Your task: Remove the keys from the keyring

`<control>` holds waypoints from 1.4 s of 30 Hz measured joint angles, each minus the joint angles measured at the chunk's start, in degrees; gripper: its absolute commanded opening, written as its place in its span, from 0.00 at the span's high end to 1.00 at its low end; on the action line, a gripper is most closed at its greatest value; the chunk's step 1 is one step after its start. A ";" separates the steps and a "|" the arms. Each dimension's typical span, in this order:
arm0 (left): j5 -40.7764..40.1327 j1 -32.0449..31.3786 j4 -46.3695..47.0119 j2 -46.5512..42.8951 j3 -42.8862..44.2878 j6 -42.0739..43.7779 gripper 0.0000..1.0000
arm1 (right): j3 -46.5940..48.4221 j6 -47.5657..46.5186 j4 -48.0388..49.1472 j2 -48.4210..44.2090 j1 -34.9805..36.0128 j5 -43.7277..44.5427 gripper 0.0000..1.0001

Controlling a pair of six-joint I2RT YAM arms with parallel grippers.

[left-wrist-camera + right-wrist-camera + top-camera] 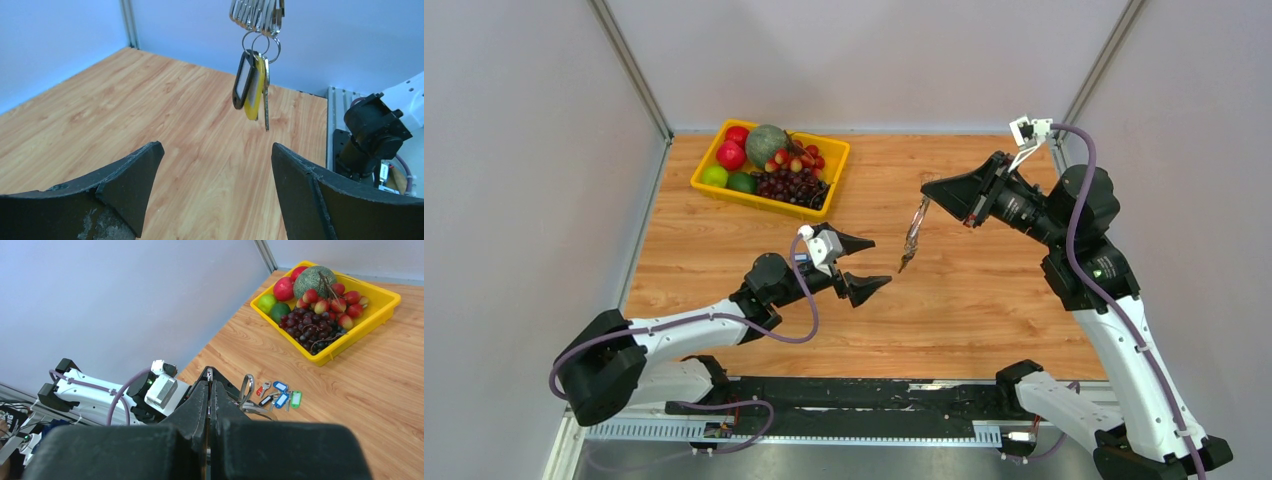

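**Some keys off the ring, others still on it**

The right gripper (927,187) is pressed together on the keyring (246,385) and holds it up in the air over the middle of the counter (984,300). The remaining keys (910,245) dangle below it in one bunch, well clear of the wood. From the right wrist, red, blue, green and black tags show in a cluster on the counter past the fingertips. From the left wrist, a black tag (242,80), a yellow tag (255,92) and a bare silver key (266,107) hang on small rings beneath the other key heads.

The left gripper (879,262) is spread wide, empty, low and just beside the bunch, its jaws aimed toward the hanging keys without touching them.

Several loose keys can be seen on the counter, so the removal itself appears to be under way. What looks done is the lift and presentation of the ring and the removal of some keys. Every key still on the ring is yet to be worked off. The yellow tray (724,190) of fruit at the far left plays no part.
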 measured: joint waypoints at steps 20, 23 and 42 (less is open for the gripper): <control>9.11 -0.20 6.45 2.80 2.80 0.66 0.33 | 0.00 1.68 0.00 -0.39 0.00 -0.72 1.00; 9.01 -0.28 6.43 2.91 2.97 0.68 0.32 | 0.00 1.95 0.00 -0.66 0.00 -0.94 1.00; 9.88 -0.48 6.01 7.74 8.46 1.07 0.46 | 0.00 2.64 0.02 -0.74 0.11 -1.51 1.00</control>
